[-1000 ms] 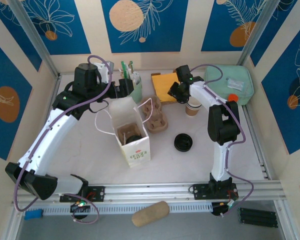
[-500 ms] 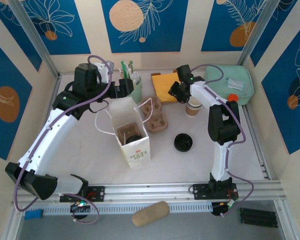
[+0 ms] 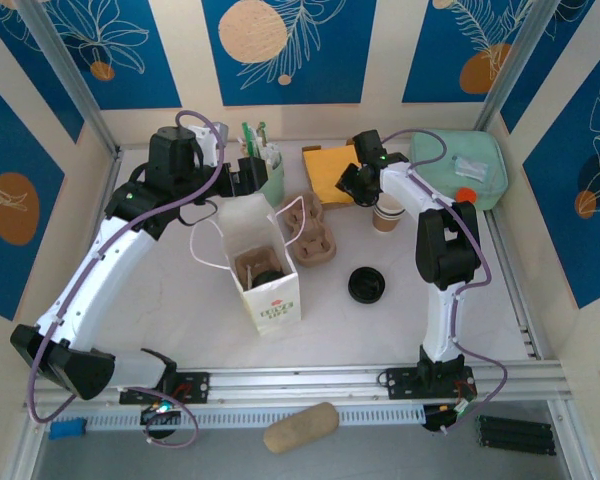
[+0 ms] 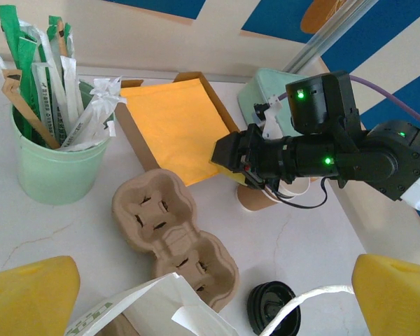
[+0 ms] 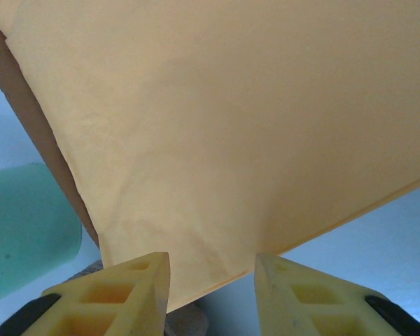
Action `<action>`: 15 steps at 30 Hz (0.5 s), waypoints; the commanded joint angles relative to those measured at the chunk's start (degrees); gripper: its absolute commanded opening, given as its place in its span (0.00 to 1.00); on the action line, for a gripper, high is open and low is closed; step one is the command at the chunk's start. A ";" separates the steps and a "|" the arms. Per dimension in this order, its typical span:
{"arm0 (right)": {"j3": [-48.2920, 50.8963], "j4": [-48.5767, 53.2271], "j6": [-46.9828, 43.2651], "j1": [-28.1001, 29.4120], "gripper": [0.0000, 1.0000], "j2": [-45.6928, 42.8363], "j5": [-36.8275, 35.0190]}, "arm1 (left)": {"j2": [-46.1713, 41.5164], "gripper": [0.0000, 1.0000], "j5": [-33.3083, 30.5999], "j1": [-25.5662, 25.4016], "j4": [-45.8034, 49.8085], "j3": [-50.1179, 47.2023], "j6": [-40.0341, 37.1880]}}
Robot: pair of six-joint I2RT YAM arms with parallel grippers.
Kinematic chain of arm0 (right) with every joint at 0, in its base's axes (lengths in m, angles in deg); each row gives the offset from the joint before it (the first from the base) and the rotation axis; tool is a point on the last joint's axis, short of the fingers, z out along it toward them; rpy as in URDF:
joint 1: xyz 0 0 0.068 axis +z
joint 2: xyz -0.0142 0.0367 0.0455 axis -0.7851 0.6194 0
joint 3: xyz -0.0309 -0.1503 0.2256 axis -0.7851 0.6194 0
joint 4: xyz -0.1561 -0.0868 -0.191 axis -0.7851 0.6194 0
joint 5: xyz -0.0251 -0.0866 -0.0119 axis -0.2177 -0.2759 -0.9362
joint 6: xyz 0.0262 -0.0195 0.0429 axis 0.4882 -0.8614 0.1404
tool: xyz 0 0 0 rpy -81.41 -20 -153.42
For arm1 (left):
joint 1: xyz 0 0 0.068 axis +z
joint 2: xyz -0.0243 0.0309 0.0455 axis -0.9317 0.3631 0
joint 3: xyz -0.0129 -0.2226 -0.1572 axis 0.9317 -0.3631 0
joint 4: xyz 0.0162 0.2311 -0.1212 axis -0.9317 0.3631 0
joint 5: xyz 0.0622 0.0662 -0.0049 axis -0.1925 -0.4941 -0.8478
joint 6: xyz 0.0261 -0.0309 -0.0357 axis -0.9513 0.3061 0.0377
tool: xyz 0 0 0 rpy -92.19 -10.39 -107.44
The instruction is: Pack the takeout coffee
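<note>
The takeout coffee (image 3: 270, 277) shows as a round black lid inside the open white paper bag (image 3: 277, 300), seated in a brown carrier. My left gripper (image 3: 242, 188) hovers over the bag's far rim. It is open, its yellow fingers (image 4: 29, 294) spread wide with the bag's top edge (image 4: 154, 308) and a string handle between them. My right gripper (image 3: 349, 186) hangs low over the near corner of a stack of yellow paper sheets (image 5: 217, 126). Its fingers (image 5: 136, 290) stand apart, and the corner lies just beyond them, not clamped.
An empty pulp carrier lies right of the bag. Loose black lids (image 3: 366, 285) sit on the table, and a stack of lidless cups (image 3: 385, 214) stands under the right arm. A green cup of stirrers (image 4: 52, 157) and a mint container (image 3: 460, 165) line the back.
</note>
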 commanded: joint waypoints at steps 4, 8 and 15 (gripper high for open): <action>1.10 2.24 -1.73 -1.28 0.38 -0.79 -1.97 | 0.41 0.99 0.04 -0.65 -1.54 1.75 -0.88; 2.35 2.09 -2.42 -2.53 0.38 -1.97 -2.21 | 0.46 0.99 0.17 -0.65 -1.71 1.75 -0.79; 2.74 1.80 -3.31 -3.45 0.37 -3.00 -1.15 | 0.50 0.99 0.29 -0.68 -1.93 1.62 -0.79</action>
